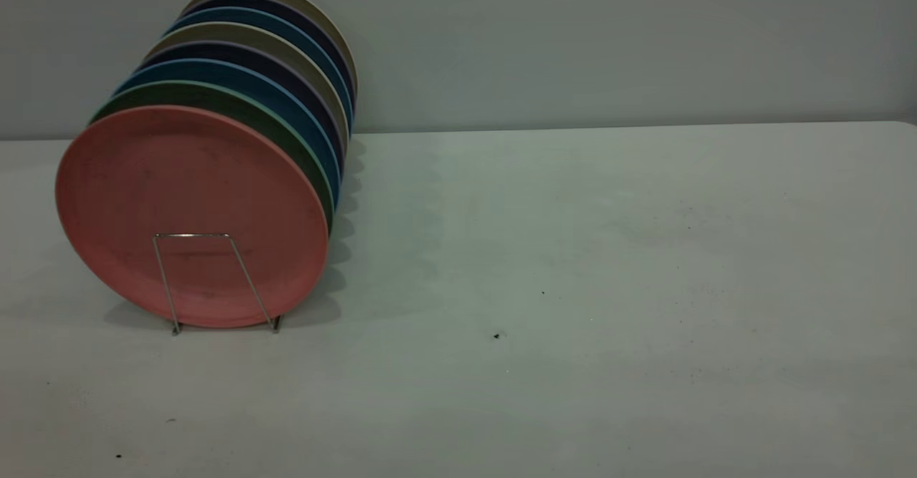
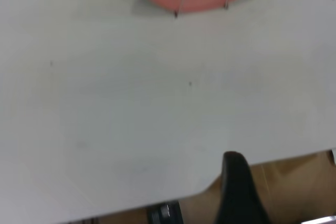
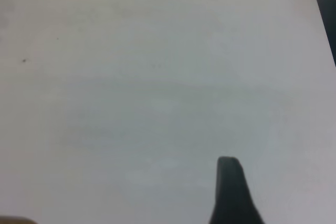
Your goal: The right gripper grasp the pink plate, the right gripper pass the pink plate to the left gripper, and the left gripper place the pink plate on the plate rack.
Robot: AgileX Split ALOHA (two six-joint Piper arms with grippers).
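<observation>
Pink plate (image 1: 190,209) sat upright in plate rack (image 1: 208,277) w/ other plates, so job looked done; best to keep left gripper (image 2: 239,192) & right gripper (image 3: 231,192) back, can't tell if open

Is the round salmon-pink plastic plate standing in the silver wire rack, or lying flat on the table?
Standing in it: the round salmon-pink plastic plate stands on edge, tilted, behind the front loop of the silver wire rack.

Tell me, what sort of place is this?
Probably a robot test bench, not a kitchen: a bare white table against a blank wall, one wire plate rack filled with coloured plates, pink plate in front, and each arm's camera looking down at the tabletop.
</observation>
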